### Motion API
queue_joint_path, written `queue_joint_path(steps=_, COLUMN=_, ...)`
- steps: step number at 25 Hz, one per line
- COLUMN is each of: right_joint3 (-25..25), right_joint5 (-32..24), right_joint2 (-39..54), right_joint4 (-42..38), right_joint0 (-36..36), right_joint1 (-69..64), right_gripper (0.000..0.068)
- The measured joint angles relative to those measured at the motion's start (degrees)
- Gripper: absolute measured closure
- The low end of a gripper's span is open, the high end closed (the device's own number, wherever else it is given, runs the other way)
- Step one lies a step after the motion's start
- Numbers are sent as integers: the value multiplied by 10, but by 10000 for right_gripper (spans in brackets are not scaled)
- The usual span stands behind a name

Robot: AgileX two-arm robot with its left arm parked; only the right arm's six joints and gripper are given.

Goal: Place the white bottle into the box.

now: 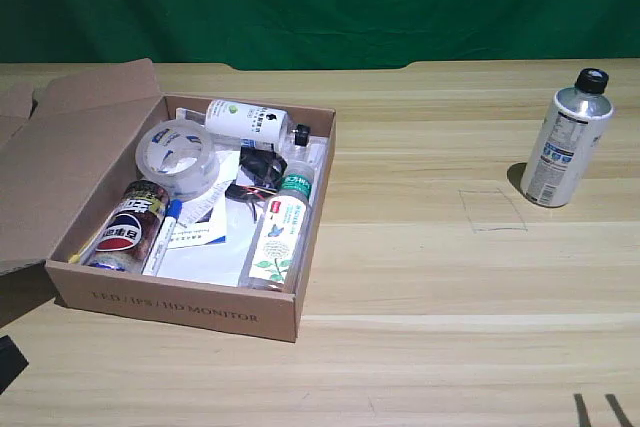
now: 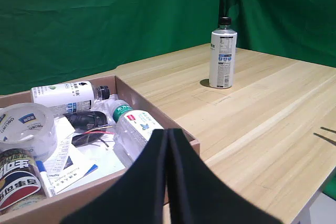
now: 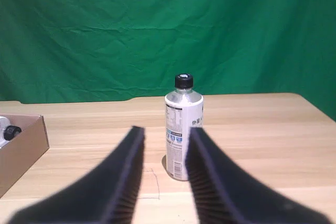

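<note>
One glossy cylindrical white bottle, black-capped.

I am working in a staged recording set, more a robotics lab than a home or shop. A wrinkled green cloth backdrop hangs behind my pale wooden-plank tabletop and closes off the room on every side I can see. Faint pencilled square outlines are drawn on the wood, like placement marks.
</note>
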Motion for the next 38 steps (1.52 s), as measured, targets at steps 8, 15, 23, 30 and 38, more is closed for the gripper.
queue_joint_path(steps=8, right_joint3=3, right_joint5=6, right_joint2=-43, right_joint4=139, right_joint0=0, right_joint1=0, right_gripper=18)
queue_joint_path(steps=15, right_joint3=76, right_joint5=-154, right_joint2=-93, right_joint4=262, right_joint0=0, right_joint1=15, right_gripper=4)
queue_joint_path(steps=23, right_joint3=224, right_joint5=-247, right_joint2=-130, right_joint4=204, right_joint0=0, right_joint1=193, right_gripper=6)
queue_joint_path(steps=30, right_joint3=231, right_joint5=-236, right_joint2=-190, right_joint4=75, right_joint0=0, right_joint1=378, right_gripper=9)
queue_joint_path(steps=38, right_joint3=231, right_joint5=-199, right_joint2=-262, right_joint4=-22, right_joint0=0, right_joint1=600, right_gripper=12)
